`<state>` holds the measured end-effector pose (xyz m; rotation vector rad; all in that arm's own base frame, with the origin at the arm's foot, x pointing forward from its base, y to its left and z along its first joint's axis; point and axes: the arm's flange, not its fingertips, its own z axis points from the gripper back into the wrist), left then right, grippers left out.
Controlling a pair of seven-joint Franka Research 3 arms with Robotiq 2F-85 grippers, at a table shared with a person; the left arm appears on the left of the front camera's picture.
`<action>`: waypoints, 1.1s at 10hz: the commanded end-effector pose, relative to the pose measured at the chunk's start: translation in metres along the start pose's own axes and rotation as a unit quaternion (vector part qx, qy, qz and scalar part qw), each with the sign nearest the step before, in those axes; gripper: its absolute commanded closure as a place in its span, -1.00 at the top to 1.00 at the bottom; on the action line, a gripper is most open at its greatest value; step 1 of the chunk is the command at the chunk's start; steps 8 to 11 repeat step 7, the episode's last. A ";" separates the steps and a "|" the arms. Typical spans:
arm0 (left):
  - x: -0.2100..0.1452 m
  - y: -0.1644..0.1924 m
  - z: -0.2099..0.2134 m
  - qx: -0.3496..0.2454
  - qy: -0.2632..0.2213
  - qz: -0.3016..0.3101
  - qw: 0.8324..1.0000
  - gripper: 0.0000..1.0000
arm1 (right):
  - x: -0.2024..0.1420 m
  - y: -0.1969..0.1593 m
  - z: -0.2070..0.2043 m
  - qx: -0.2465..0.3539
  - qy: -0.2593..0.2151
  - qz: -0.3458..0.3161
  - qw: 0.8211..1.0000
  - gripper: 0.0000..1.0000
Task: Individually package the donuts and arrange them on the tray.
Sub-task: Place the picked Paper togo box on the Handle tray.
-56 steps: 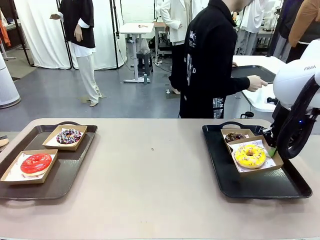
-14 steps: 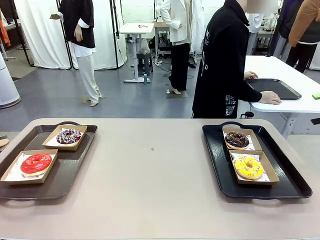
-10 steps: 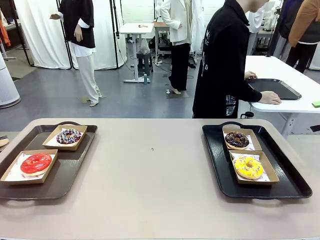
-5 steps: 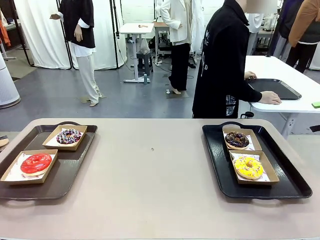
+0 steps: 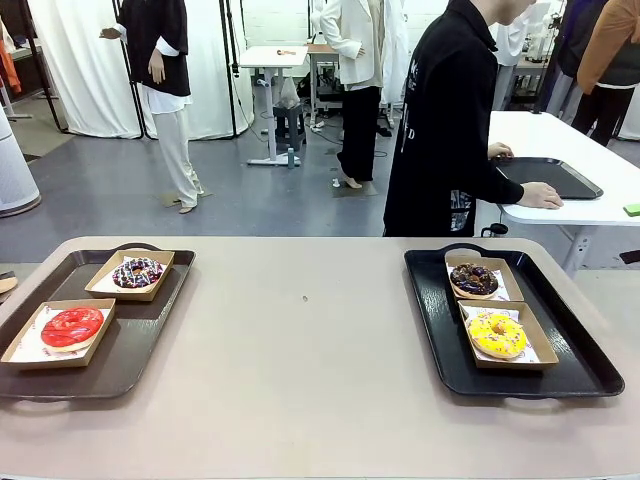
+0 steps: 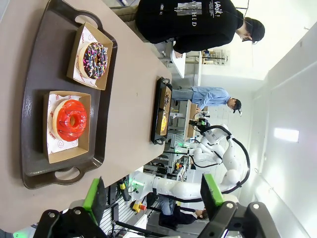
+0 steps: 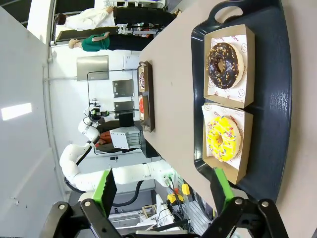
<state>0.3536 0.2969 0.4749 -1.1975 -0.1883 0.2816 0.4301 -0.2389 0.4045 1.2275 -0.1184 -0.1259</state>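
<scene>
Green pads frame each wrist view, so start there: your left gripper (image 6: 151,198) stands wide apart with nothing between its fingers, and your right gripper (image 7: 161,193) is just as wide and just as bare. Both hang back from the trays, which reads to me as arms parked after the last placement.

Nearest on your left, the red donut (image 5: 72,326) sits in its own paper-lined box (image 5: 58,334) on the brown tray (image 5: 130,350); behind it the purple donut (image 5: 137,272) has a box to itself too. On your right, the yellow donut (image 5: 498,335) lies in a box toward the near end of the black tray (image 5: 585,365), with the chocolate donut (image 5: 473,279) boxed just behind it, the two boxes nearly touching. One donut per box, two boxes per tray, lined up front to back: that is what the task asks, so I judge the packing and arranging complete or nearly so.

The table (image 5: 310,340) is a matte beige top, bare between the trays except for a small dark speck near the middle.

Beyond the far edge, a person in black (image 5: 445,130) stands turned away, hands on another dark tray at a white table to your right. Farther back you have grey floor, white curtains and a small white desk.
</scene>
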 end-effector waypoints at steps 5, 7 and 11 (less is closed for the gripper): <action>-0.001 -0.001 0.002 -0.001 -0.002 -0.002 1.000 1.00 | 0.001 0.002 0.001 -0.002 0.000 -0.008 1.000 1.00; -0.001 -0.001 0.002 -0.001 -0.002 -0.002 1.000 1.00 | 0.001 0.002 0.001 -0.002 0.000 -0.008 1.000 1.00; -0.001 -0.001 0.002 -0.001 -0.002 -0.002 1.000 1.00 | 0.001 0.002 0.001 -0.002 0.000 -0.008 1.000 1.00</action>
